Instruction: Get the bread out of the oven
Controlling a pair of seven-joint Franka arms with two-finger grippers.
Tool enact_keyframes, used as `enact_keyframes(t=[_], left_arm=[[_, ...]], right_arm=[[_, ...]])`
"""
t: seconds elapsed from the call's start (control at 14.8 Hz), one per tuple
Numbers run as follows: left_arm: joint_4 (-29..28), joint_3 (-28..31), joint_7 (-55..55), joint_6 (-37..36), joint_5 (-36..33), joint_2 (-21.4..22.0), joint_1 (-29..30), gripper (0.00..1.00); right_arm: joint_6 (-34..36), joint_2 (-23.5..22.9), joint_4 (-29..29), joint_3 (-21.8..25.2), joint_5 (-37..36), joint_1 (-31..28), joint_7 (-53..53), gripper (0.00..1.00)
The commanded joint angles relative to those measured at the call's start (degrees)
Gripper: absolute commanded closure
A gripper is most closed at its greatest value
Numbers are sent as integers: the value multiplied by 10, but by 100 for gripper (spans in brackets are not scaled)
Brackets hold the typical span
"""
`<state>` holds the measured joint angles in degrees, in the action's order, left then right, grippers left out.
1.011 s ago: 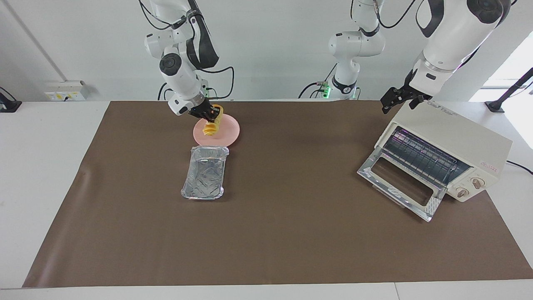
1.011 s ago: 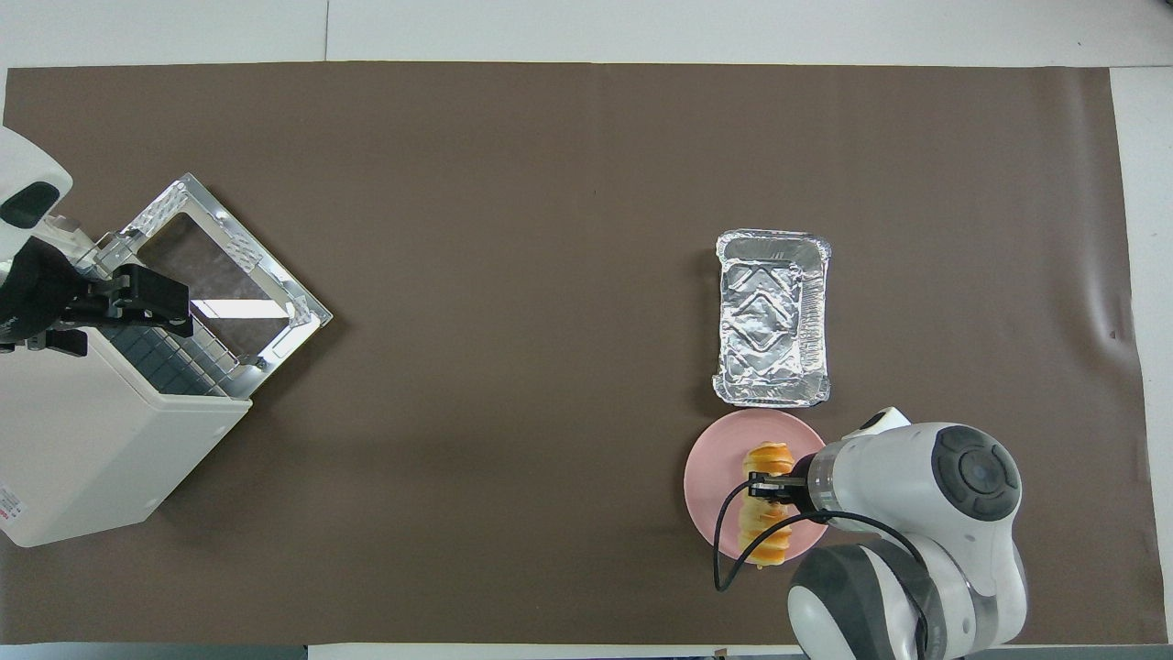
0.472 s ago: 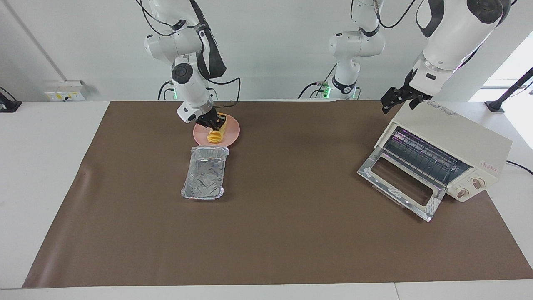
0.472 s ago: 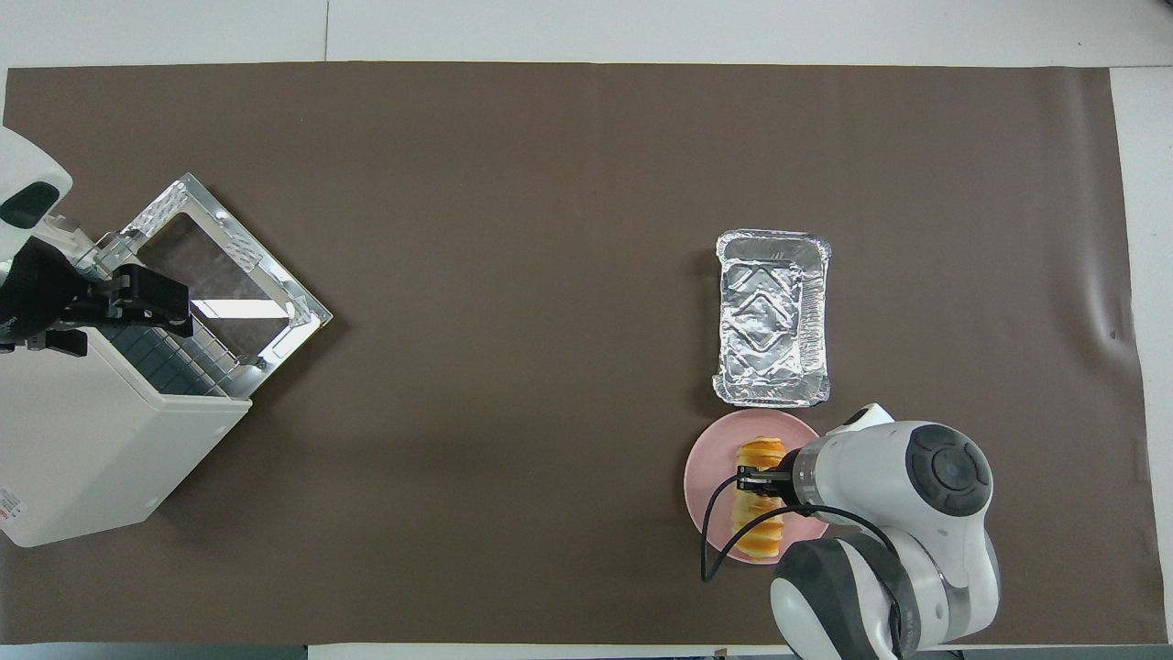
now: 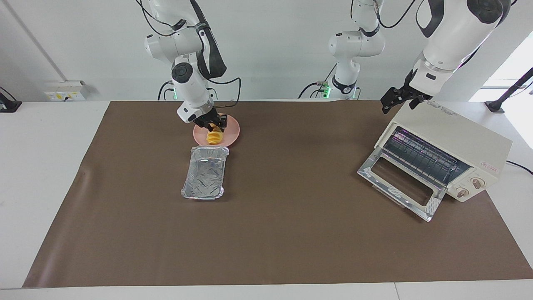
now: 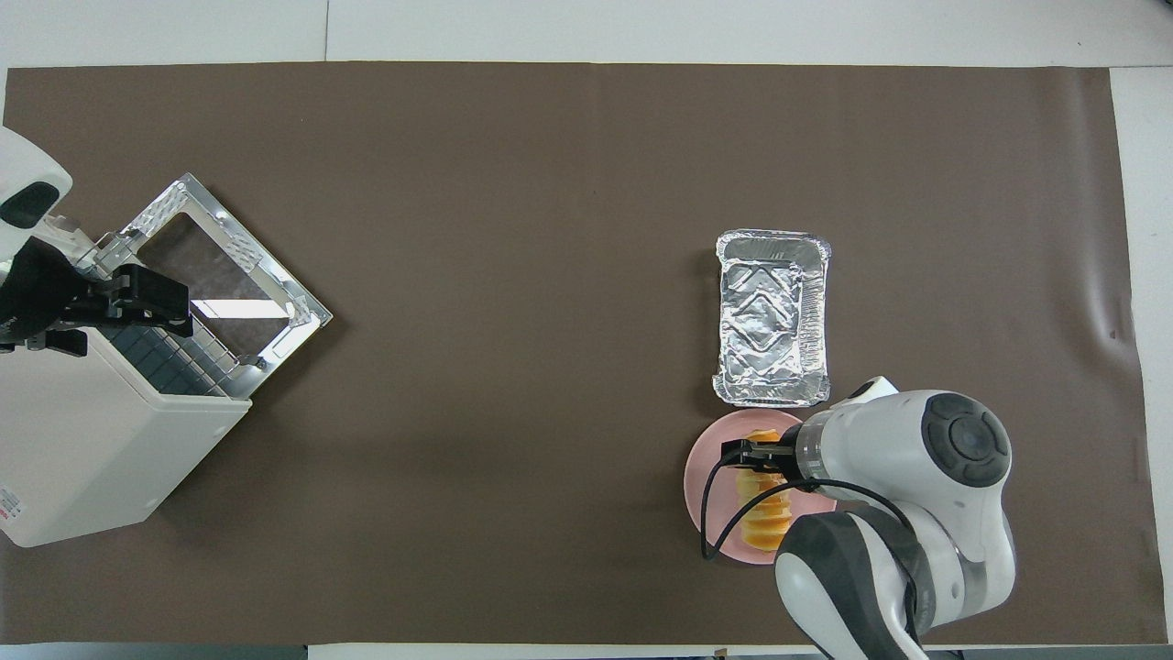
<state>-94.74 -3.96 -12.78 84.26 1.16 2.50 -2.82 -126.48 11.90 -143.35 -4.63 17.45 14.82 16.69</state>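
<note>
Now we see the bread [image 5: 215, 136] lying on the pink plate [image 5: 231, 133] in the upper left part of the facing view, well apart from the oven [image 5: 449, 146] at the right of that view. The right gripper [image 5: 213, 121] hangs just over the bread with its jaws spread apart, not gripping it. A foil tray [image 5: 205, 172] lies on the brown surface [image 5: 291, 208] just below the plate in this view. The oven door [image 5: 399, 183] is dropped open and we see the bare wire rack [image 5: 420, 156] inside. The left gripper [image 5: 397, 98] waits above the upper corner of the oven, its jaws open and holding nothing.
</note>
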Motion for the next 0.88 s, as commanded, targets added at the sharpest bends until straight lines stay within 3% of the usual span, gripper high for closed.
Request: enact_keyframes(t=[0.0,0.27,0.47,0.81], left_arm=[[-6,0,1,6,5,8,3,0],[-6,0,1,6,5,8,3,0],[-6,0,1,6,5,8,3,0],[-5,0,1,6,5,8,3,0]], right_arm=[[92,-9,90,1,-15,-44,11,0],[167,17,161,2,-78,-87,5,0],[178,54,180,4,-134,-109,-20,0],[256,31,285,4,-138,-156,-104,0]])
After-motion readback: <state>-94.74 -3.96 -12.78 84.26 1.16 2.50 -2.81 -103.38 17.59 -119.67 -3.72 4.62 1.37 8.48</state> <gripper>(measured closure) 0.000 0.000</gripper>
